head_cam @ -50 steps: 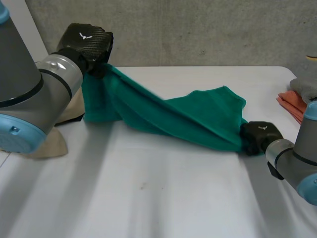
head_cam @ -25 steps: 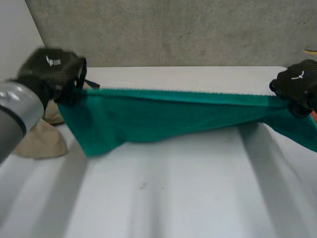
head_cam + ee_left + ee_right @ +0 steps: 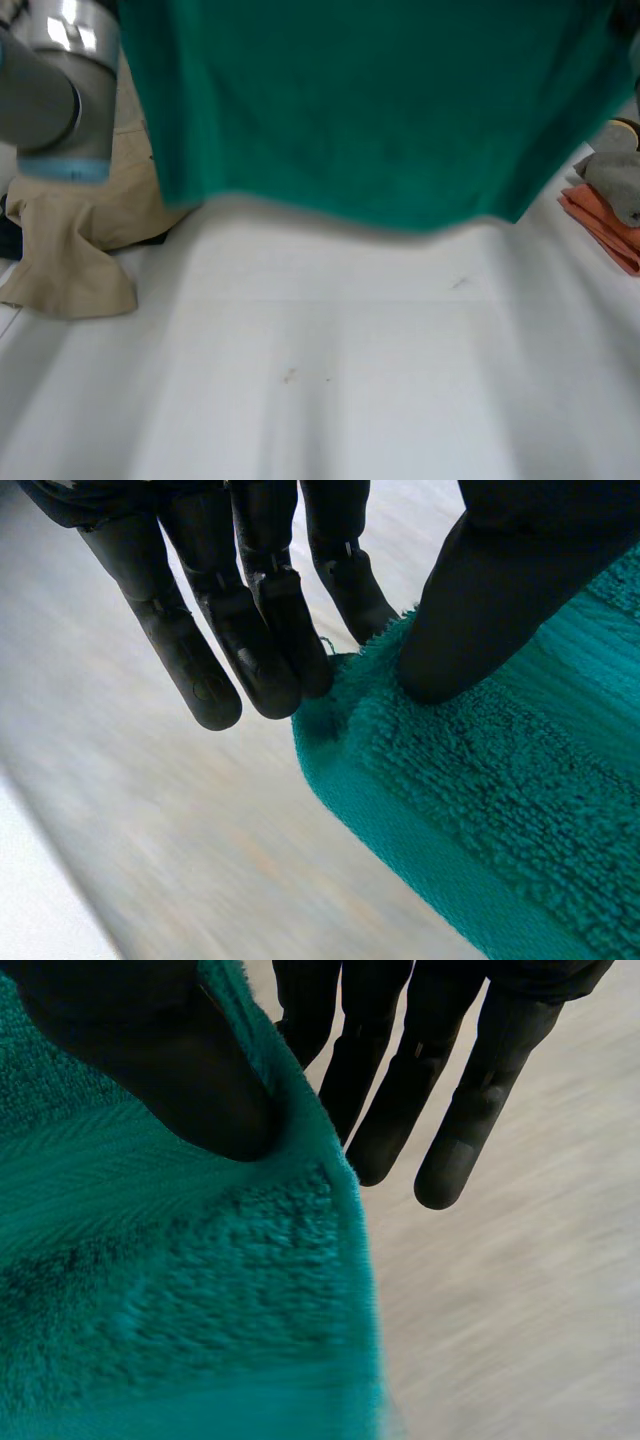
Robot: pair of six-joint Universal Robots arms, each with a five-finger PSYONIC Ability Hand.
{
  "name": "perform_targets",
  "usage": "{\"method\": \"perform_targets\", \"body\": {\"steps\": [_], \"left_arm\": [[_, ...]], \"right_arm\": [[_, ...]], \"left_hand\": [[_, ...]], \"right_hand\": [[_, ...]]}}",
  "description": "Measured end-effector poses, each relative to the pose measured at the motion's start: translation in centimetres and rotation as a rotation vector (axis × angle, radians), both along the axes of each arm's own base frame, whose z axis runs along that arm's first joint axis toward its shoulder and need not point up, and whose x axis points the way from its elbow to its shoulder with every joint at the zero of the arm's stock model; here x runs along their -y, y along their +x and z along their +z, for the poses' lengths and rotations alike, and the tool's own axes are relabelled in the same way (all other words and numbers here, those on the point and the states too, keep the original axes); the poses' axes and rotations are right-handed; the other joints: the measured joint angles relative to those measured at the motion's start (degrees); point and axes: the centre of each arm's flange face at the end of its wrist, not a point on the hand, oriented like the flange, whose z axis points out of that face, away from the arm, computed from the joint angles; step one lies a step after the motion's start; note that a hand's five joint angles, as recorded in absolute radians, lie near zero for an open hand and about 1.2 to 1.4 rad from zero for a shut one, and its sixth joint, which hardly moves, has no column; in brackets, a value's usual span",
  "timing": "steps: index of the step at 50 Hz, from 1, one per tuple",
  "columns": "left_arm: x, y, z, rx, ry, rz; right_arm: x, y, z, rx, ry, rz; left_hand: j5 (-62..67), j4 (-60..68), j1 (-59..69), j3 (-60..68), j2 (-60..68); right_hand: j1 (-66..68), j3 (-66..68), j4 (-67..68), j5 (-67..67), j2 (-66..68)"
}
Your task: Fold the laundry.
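Observation:
A green towel (image 3: 380,100) hangs spread out wide above the white table (image 3: 330,400), its lower edge clear of the tabletop. In the left wrist view my left hand (image 3: 250,630) pinches one corner of the towel (image 3: 480,780) between its thumb (image 3: 500,590) and straight fingers. In the right wrist view my right hand (image 3: 420,1070) pinches the opposite corner of the towel (image 3: 150,1290) the same way, thumb (image 3: 150,1050) pressed onto the cloth. My left arm (image 3: 50,90) rises at the towel's left side.
A crumpled beige garment (image 3: 80,250) lies at the table's left edge. At the right edge sit a grey cloth (image 3: 610,180) and an orange cloth (image 3: 605,225). Bare tabletop lies below the hanging towel.
Both hands have risen with the towel's corners, lifting it from a stretched band low over the table to a wide sheet hanging high in front of the head camera.

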Motion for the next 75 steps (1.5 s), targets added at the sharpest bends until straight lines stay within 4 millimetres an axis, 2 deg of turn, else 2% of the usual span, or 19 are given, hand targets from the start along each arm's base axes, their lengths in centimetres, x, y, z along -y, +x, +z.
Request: {"method": "perform_targets", "body": {"steps": [4, 7, 9, 14, 22, 28, 30, 33, 36, 41, 45, 47, 50, 56, 57, 58, 65, 73, 75], "left_arm": [[0.2, 0.5, 3.1, -0.103, -0.179, 0.009], [0.5, 0.7, 3.1, -0.125, -0.194, 0.013], [0.8, 0.7, 2.1, -0.120, -0.162, 0.015], [1.4, 0.5, -2.4, -0.064, 0.005, 0.020], [0.3, 0.8, -13.2, 0.074, 0.376, 0.025], [-3.8, 1.7, -20.9, 0.202, 0.672, 0.003], [-5.3, 2.1, -22.4, 0.240, 0.750, -0.003], [-9.2, 3.2, -24.4, 0.340, 0.903, -0.008], [-12.3, 4.2, -24.6, 0.432, 0.989, -0.002], [-18.0, 6.4, -23.8, 0.652, 1.123, 0.015], [-21.0, 7.7, -23.2, 0.799, 1.212, 0.013], [-21.3, 8.0, -22.9, 0.841, 1.226, 0.015], [-20.2, 7.9, -22.8, 0.857, 1.196, 0.034], [-15.0, 6.6, -22.8, 0.781, 1.041, 0.089], [-15.0, 6.6, -22.8, 0.781, 1.041, 0.089], [-13.1, 5.9, -22.7, 0.734, 0.989, 0.101], [-7.6, 4.4, -23.2, 0.588, 0.927, 0.161], [-3.4, 2.2, -24.3, 0.528, 0.895, 0.231], [-2.7, 1.6, -24.4, 0.520, 0.880, 0.233]], "right_arm": [[-0.4, 0.3, 3.6, 0.080, -0.248, 0.038], [-0.5, 0.4, 3.7, 0.086, -0.278, 0.056], [-0.2, 0.6, 2.7, 0.077, -0.243, 0.066], [0.6, 0.9, -1.1, 0.047, -0.088, 0.077], [1.2, 1.0, -10.4, -0.011, 0.235, 0.078], [-1.0, 0.6, -17.7, -0.067, 0.514, 0.103], [-2.1, 0.5, -19.4, -0.086, 0.597, 0.116], [-5.1, 0.0, -22.3, -0.138, 0.789, 0.137], [-7.6, -0.5, -22.7, -0.184, 0.914, 0.141], [-12.4, -2.7, -20.6, -0.301, 1.077, 0.118], [-14.8, -4.0, -19.2, -0.409, 1.114, 0.110], [-15.3, -4.3, -18.8, -0.458, 1.111, 0.112], [-15.1, -4.3, -18.9, -0.500, 1.089, 0.114], [-11.3, -3.3, -20.3, -0.464, 0.987, 0.093], [-11.3, -3.3, -20.3, -0.464, 0.987, 0.093], [-9.3, -2.6, -20.7, -0.433, 0.913, 0.082], [-4.2, 0.0, -21.7, -0.384, 0.685, 0.087], [0.2, 2.3, -23.4, -0.368, 0.505, 0.105], [1.3, 2.8, -24.2, -0.368, 0.481, 0.106]], "left_hand": [[0.00, 0.00, 0.00, 0.00, 0.00], [0.00, 0.00, 0.00, 0.00, 0.00], [0.00, 0.00, 0.00, 0.00, 0.00], [0.00, 0.00, 0.00, 0.00, 0.00], [0.00, 0.00, 0.00, 0.01, 0.06], [0.00, 0.00, 0.00, 0.02, 0.07], [0.00, 0.00, 0.00, 0.02, 0.07], [0.00, 0.00, 0.00, 0.02, 0.07], [0.00, 0.00, 0.00, 0.03, 0.07], [0.00, 0.01, 0.00, 0.02, 0.07], [0.00, 0.00, 0.00, 0.03, 0.07], [0.00, 0.00, 0.00, 0.03, 0.07], [0.00, 0.01, 0.00, 0.03, 0.07], [0.00, 0.01, 0.00, 0.03, 0.07], [0.00, 0.01, 0.00, 0.03, 0.07], [0.00, 0.01, 0.00, 0.03, 0.07], [0.00, 0.01, 0.00, 0.03, 0.07], [0.00, 0.01, 0.00, 0.03, 0.07], [-1.81, -2.38, -2.36, -2.33, -3.08]], "right_hand": [[0.00, 0.01, 0.02, 0.24, 0.00], [0.00, 0.01, 0.02, 0.30, 0.00], [0.00, 0.01, 0.03, 0.40, 0.00], [0.00, 0.01, 0.08, 0.41, 0.00], [0.00, 0.05, 0.16, 0.41, 0.00], [0.00, 0.05, 0.17, 0.40, 0.00], [0.00, 0.05, 0.17, 0.40, 0.00], [0.00, 0.05, 0.17, 0.41, 0.00], [0.00, 0.05, 0.17, 0.41, 0.00], [0.00, 0.05, 0.17, 0.41, 0.00], [0.00, 0.05, 0.17, 0.41, 0.00], [0.00, 0.05, 0.17, 0.41, 0.00], [0.00, 0.05, 0.17, 0.41, 0.00], [0.00, 0.05, 0.17, 0.41, 0.00], [0.00, 0.05, 0.17, 0.41, 0.00], [0.00, 0.05, 0.17, 0.42, 0.00], [0.00, 0.05, 0.17, 0.47, 0.00], [-0.04, 0.05, 0.17, 0.50, -0.05], [-8.44, -10.47, -10.52, -10.32, -10.23]]}}
